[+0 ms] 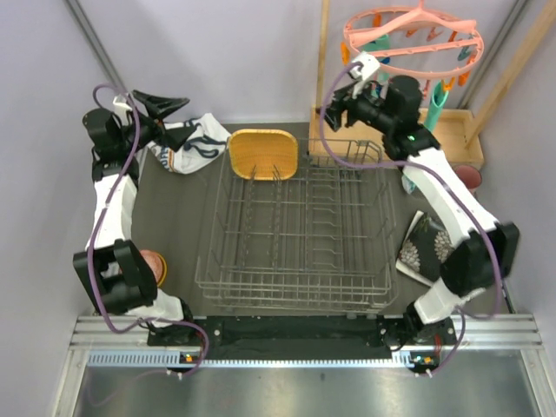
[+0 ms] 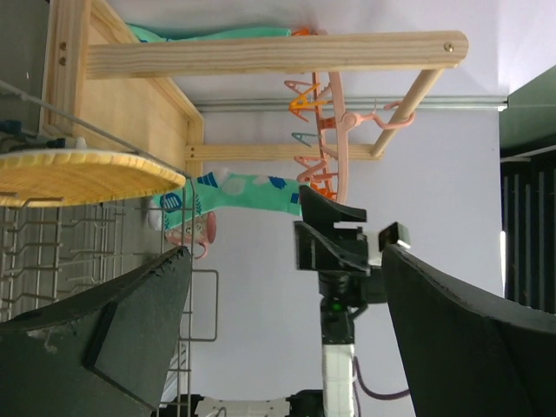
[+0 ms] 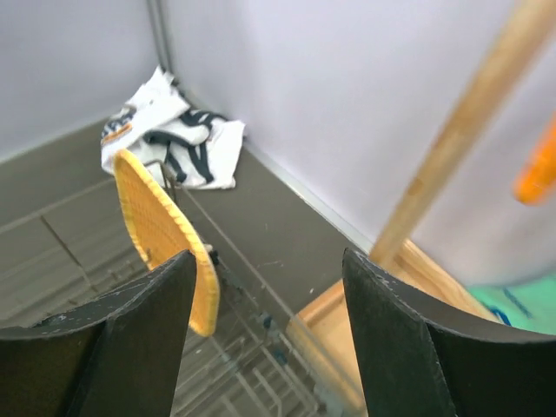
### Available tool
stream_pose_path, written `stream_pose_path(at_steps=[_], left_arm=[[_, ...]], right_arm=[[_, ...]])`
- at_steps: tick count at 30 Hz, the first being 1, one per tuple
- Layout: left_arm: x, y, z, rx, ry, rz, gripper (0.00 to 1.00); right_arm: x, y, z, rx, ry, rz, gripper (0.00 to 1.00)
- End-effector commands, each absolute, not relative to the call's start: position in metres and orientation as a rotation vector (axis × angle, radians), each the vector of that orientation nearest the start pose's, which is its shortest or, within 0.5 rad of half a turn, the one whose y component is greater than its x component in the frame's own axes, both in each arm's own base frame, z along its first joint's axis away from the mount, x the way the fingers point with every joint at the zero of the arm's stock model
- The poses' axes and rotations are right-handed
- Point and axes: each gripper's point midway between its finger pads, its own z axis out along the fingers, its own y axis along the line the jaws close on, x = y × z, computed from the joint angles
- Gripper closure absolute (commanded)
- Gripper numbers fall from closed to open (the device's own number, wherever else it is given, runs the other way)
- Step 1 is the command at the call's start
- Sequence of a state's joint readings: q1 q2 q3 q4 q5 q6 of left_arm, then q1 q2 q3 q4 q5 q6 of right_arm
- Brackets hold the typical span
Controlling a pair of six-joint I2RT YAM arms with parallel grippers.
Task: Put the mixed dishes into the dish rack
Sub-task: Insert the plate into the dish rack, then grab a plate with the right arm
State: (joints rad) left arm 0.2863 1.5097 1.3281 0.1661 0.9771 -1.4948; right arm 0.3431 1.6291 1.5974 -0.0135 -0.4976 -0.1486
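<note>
Here the right pincer [image 3: 268, 261] hangs high over the far right corner of the rack [image 1: 295, 226], jaws apart with nothing between them. The yellow plate [image 1: 262, 154] stands on edge among the prongs, lower and to that pincer's left, clear of its fingers. The left pincer [image 1: 174, 120] gapes wide and empty over the cloth [image 1: 195, 143], with the plate to its right. A floral cloth [image 1: 426, 248] lies on the tabletop [image 1: 174, 200] beneath the right arm.

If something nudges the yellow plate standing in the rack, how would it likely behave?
The yellow plate looks wooden, so probably stiff, light, not fragile. It stands on edge among the dish rack prongs, so a nudge might tip it.
</note>
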Motion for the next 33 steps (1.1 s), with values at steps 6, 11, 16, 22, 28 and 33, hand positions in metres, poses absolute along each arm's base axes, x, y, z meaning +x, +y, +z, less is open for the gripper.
stream_pose_path(at_steps=[6,11,16,22,28,33], left_arm=[[0.386,-0.06,0.399,-0.665,1.668,-1.639,0.04],[0.38,-0.065,0.396,-0.669,1.673,-1.65,0.04],[0.381,-0.068,0.393,-0.674,1.68,-1.657,0.04],[0.382,-0.071,0.396,-0.665,1.678,-1.675,0.04],[0.383,-0.072,0.395,-0.659,1.681,-1.682,0.04],[0.384,-0.073,0.394,-0.662,1.684,-1.692,0.04]], right_arm=[[0.335,0.15,0.398,-0.229,1.692,0.49,0.24],[0.27,0.087,0.367,0.085,1.773,0.377,0.07],[0.233,0.027,0.331,0.348,1.811,0.16,0.01],[0.213,-0.02,0.301,0.584,1.827,-0.054,0.01],[0.226,-0.041,0.261,0.706,1.927,-0.144,0.01],[0.241,-0.055,0.221,0.817,2.033,-0.039,0.01]])
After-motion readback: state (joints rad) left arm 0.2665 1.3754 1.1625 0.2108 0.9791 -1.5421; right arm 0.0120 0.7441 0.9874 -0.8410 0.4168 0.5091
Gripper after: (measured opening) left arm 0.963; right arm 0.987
